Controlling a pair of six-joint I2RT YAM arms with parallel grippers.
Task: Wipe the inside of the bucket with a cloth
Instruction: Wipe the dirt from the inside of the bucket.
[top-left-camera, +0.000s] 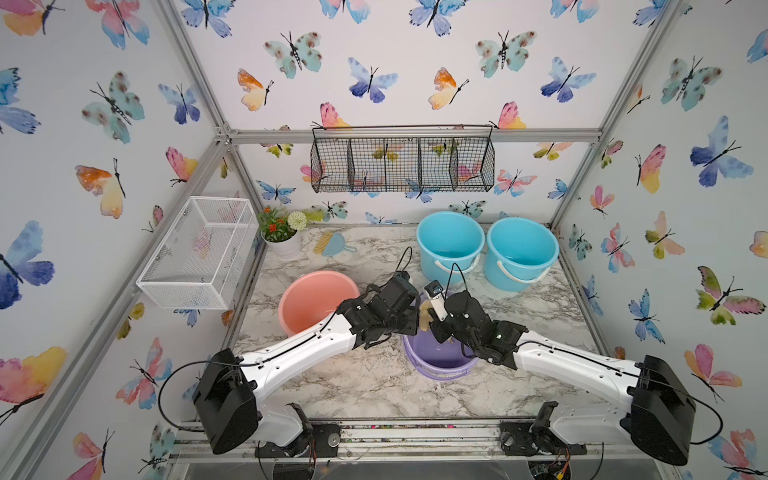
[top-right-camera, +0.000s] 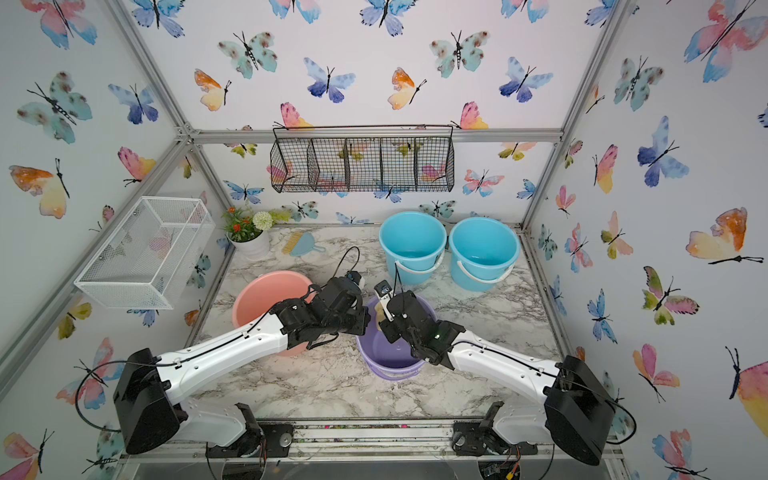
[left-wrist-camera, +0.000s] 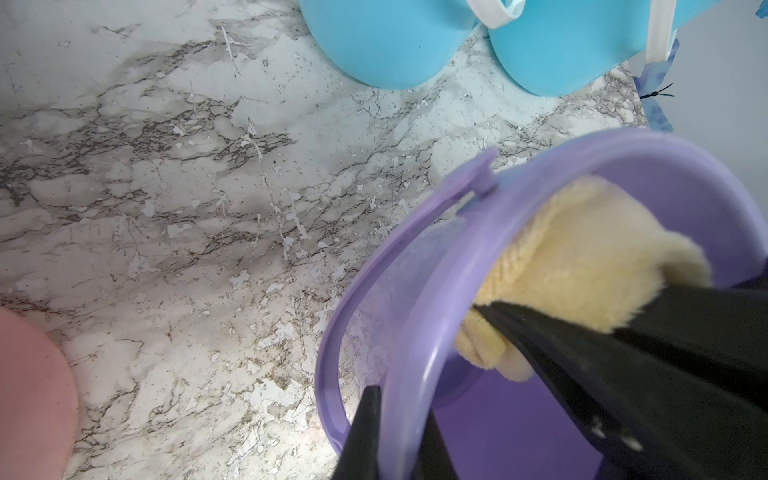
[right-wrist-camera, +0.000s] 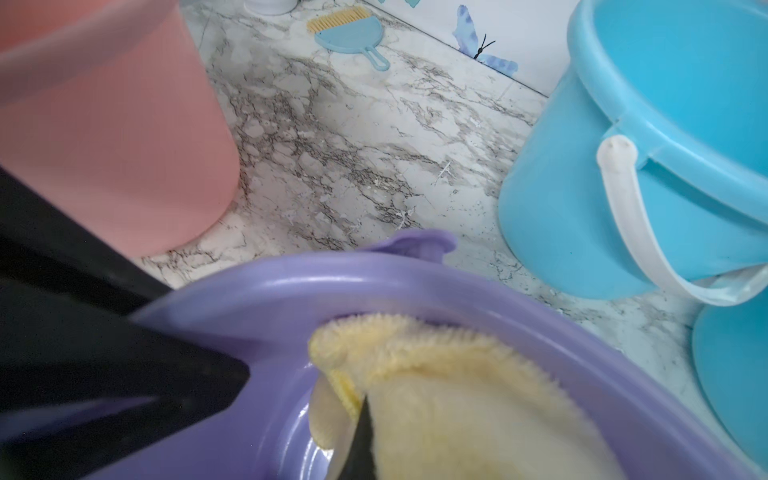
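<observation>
A purple bucket stands mid-table, partly under both wrists. My left gripper is shut on the bucket's rim, one finger outside the wall and one inside. My right gripper is shut on the pale yellow cloth. It reaches into the bucket and holds the cloth against the inner wall just below the rim. The cloth bunches around the right fingers, which hide part of it. In both top views only a scrap of cloth shows between the wrists.
A pink bucket stands left of the purple one, under the left forearm. Two blue buckets sit behind. A blue dustpan brush and a flower pot are at the back left. Wire baskets hang on the walls.
</observation>
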